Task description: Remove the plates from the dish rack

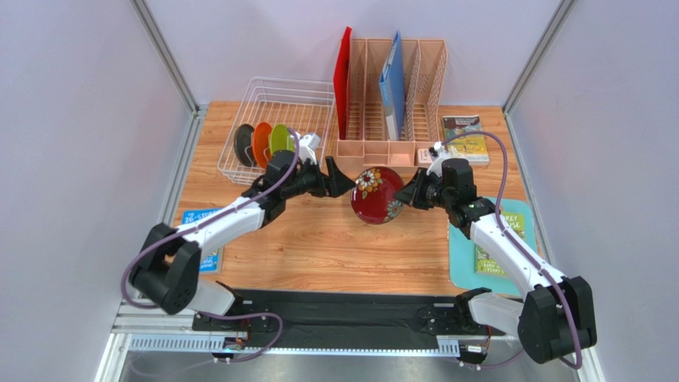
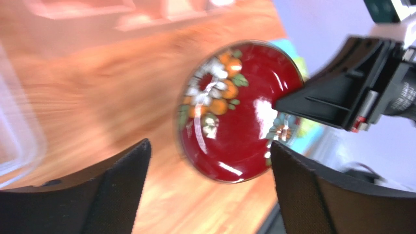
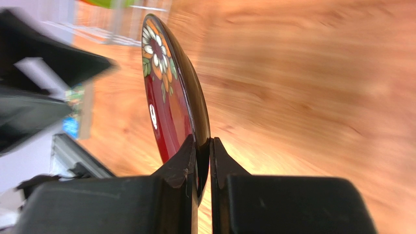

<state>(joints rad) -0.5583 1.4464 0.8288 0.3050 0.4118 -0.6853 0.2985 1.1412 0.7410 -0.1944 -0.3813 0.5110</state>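
The dark red floral plate (image 1: 377, 196) hangs on edge above the table's middle, held by its right rim in my shut right gripper (image 1: 408, 194). The right wrist view shows its fingers clamped on the plate's rim (image 3: 203, 146). My left gripper (image 1: 344, 179) is open and empty just left of the plate, apart from it; the plate (image 2: 234, 112) shows between its spread fingers. The white wire dish rack (image 1: 312, 94) stands at the back left. It holds the dark teal-grey plate (image 1: 244, 141), the orange plate (image 1: 261, 142) and the lime green plate (image 1: 280, 139) upright.
A peach-pink file organiser (image 1: 434, 76) with a red board and a blue folder stands behind the plate. A book (image 1: 465, 137) lies at the back right. A teal mat (image 1: 462, 267) lies at the right, a blue card (image 1: 197, 216) at the left.
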